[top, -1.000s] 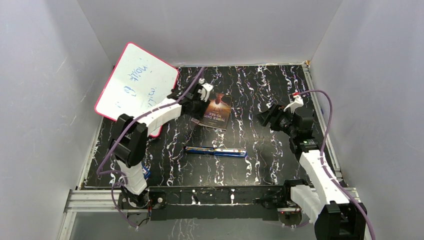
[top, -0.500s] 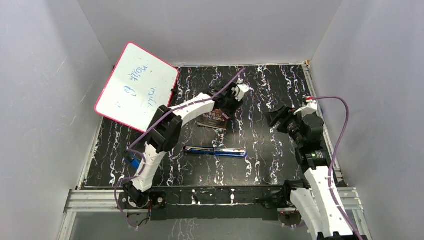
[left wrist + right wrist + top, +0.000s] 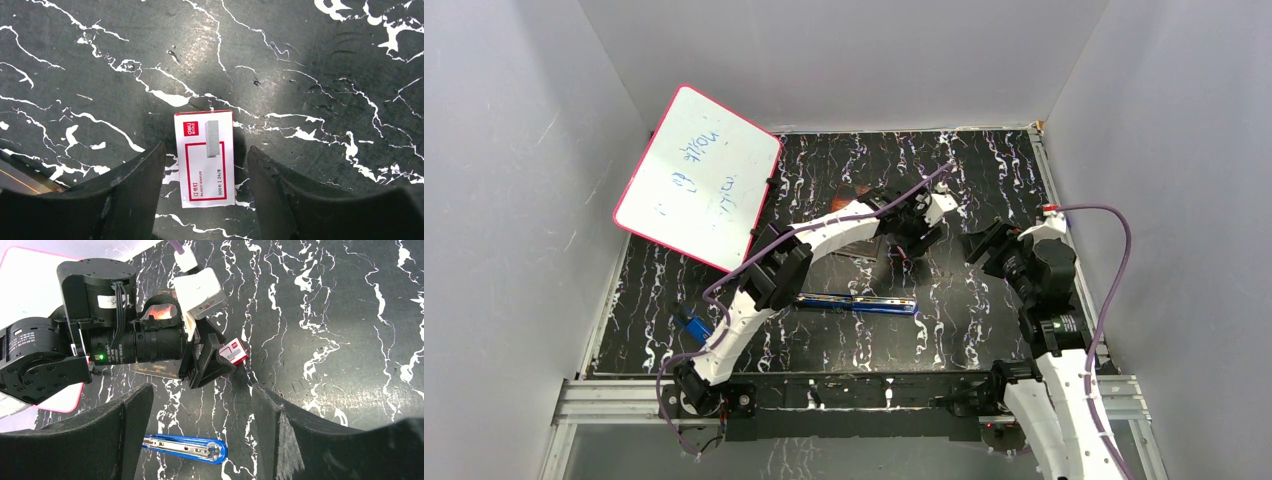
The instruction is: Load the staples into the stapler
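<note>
Above the small box (image 3: 205, 159), the left claw (image 3: 205, 149) hangs spread, straddling it; the right claw (image 3: 200, 388) is spread, empty. Setting down the staples is likely just done; next the left claw moves away.

I read on red-and-white box (image 3: 205, 159), centre of left wrist view: red "deli" logo, "STAPLES", "500", then "24/" with last digit unclear. Blue handwriting on whiteboard (image 3: 696, 175), upper left of top view: illegible to me.

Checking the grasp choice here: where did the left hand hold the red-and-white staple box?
Probably across its two long edges: the staple box lies flat on the table, and its narrow width sits between the open fingers of the left hand.
</note>
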{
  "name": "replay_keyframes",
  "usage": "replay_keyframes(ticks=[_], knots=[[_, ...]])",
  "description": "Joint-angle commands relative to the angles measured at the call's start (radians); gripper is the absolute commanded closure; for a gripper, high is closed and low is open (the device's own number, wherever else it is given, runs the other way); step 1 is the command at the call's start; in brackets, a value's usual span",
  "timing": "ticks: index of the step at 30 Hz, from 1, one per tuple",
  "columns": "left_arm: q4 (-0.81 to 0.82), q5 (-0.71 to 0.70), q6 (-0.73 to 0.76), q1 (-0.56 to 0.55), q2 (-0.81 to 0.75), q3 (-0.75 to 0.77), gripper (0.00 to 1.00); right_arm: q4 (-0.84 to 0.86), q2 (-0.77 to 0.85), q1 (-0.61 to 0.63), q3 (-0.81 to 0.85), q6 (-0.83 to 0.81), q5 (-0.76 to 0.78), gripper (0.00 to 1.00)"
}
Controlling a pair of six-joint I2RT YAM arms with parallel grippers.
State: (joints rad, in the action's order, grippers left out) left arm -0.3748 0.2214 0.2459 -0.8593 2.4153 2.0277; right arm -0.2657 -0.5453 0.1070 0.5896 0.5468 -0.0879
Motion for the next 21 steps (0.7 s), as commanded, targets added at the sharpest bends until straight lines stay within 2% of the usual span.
replay_keyframes(ticks=[1, 3, 6, 10, 14, 16, 18, 21], knots=[[-0.018, 0.049, 0.020, 0.002, -0.017, 0.037, 0.34, 0.009, 0.026, 0.002, 0.031, -0.004, 0.027, 0.19], [-0.019, 0.074, 0.010, 0.002, -0.038, 0.037, 0.25, 0.010, 0.030, 0.002, 0.026, -0.009, 0.043, 0.18], [-0.018, 0.070, 0.004, 0.001, -0.092, 0.017, 0.18, 0.029, 0.038, 0.001, 0.020, -0.013, 0.061, 0.17], [-0.008, -0.017, -0.016, 0.004, -0.189, -0.052, 0.16, 0.080, 0.053, 0.002, 0.002, -0.027, 0.097, 0.17], [0.054, -0.058, -0.094, 0.044, -0.330, -0.197, 0.16, 0.150, 0.053, 0.002, -0.038, -0.026, 0.137, 0.19], [0.089, -0.054, -0.166, 0.095, -0.404, -0.288, 0.16, 0.135, 0.016, 0.001, -0.014, -0.066, 0.092, 0.16], [0.102, -0.045, -0.240, 0.155, -0.480, -0.361, 0.16, 0.117, -0.037, 0.002, 0.016, -0.117, -0.018, 0.15], [0.144, -0.050, -0.304, 0.236, -0.610, -0.502, 0.16, 0.236, -0.099, 0.001, -0.019, -0.134, -0.219, 0.15]])
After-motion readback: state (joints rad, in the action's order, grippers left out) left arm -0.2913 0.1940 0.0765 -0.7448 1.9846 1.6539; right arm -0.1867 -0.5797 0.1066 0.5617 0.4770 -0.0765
